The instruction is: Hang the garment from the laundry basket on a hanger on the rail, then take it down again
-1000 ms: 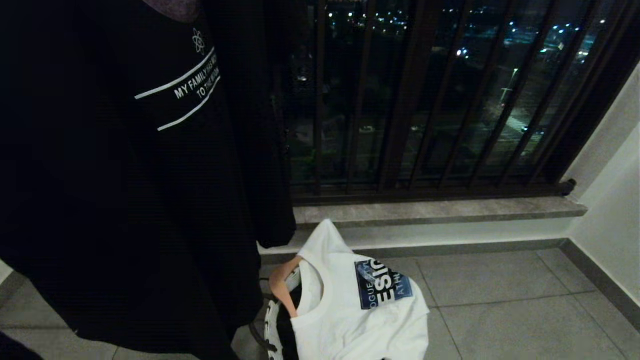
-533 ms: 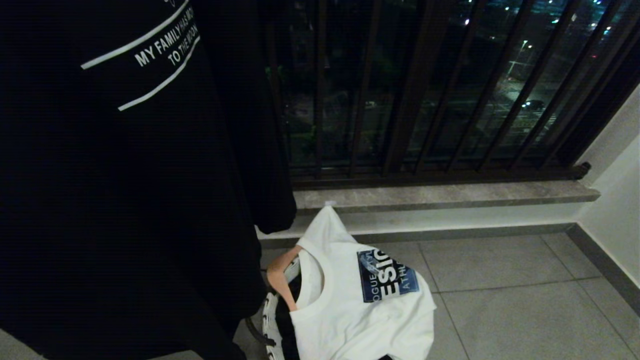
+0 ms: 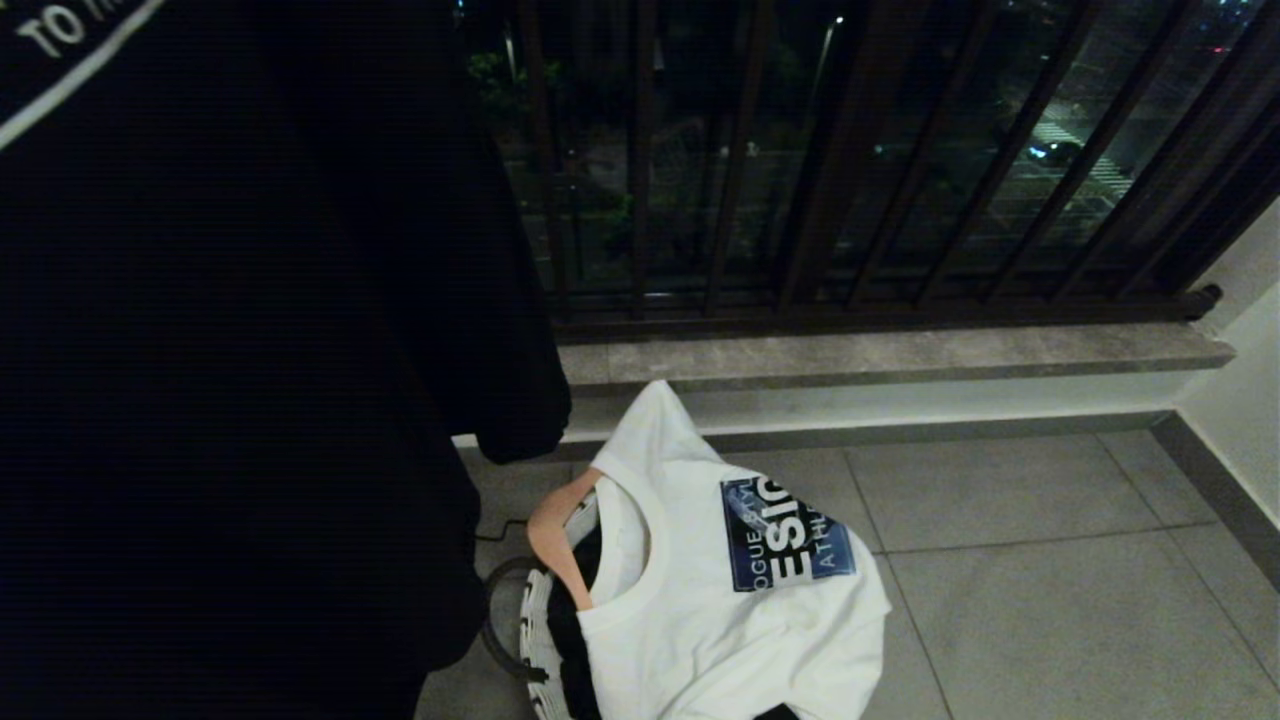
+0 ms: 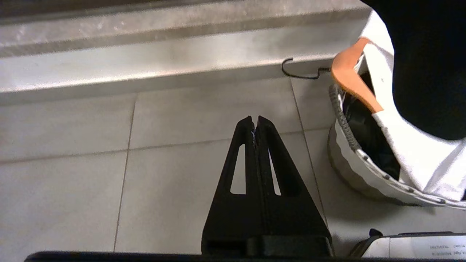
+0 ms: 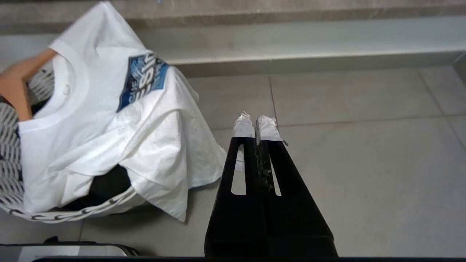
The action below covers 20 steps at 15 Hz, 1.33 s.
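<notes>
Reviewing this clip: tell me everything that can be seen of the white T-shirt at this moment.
The white T-shirt looks like soft cotton, with a round ribbed neck and a blue square print with white lettering on the chest. It lies crumpled over the laundry basket, one sleeve poking up toward the stone ledge and its hem spilling over the basket's side toward the floor tiles. A peach hanger is threaded into its neck opening. Neither gripper touches it.

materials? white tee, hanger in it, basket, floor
White tee: soft knit, likely cotton; it drapes in folds.
Hanger: smooth orange-tan body, wood or plastic, unclear; thin dark wire hook.
Laundry basket: soft woven fabric, its rim looks corded.
Floor: matte grey tile with grout lines.
</notes>
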Motion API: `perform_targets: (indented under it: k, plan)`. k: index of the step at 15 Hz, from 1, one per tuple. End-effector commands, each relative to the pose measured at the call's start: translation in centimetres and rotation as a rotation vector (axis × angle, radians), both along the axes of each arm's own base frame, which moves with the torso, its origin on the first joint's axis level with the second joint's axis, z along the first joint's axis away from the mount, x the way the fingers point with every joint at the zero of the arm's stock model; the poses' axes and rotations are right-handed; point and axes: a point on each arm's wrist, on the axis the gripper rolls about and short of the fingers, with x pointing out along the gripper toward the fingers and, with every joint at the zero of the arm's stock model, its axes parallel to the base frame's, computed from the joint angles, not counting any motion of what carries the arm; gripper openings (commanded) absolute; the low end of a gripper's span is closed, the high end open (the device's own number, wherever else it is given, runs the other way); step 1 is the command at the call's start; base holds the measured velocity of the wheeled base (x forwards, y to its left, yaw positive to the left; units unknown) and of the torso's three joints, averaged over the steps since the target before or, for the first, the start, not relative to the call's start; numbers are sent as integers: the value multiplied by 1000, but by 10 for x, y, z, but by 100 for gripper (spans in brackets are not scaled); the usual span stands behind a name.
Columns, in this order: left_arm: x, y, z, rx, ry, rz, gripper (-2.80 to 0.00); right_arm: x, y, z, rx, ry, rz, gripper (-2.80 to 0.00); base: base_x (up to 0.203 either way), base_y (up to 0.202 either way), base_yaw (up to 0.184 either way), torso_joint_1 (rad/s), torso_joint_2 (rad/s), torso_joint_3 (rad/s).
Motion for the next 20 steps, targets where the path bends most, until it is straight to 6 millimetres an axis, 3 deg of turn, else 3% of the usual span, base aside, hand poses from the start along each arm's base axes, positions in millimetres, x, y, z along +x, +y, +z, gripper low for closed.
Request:
perform_targets:
  k: [1,9,20]
  plan:
    - [0,0,-1,0,2,0,-280,0,0,0,0,0,0,-280,0,0,0,0,2,-195]
    - [0,0,0,-1,1,0,-280,0,0,0,0,0,0,-280,0,0,0,3,2,-180]
    - [0,0,-1,-1,2,0,-280,0,0,0,-1,0,0,-280,0,0,0,0,0,-7]
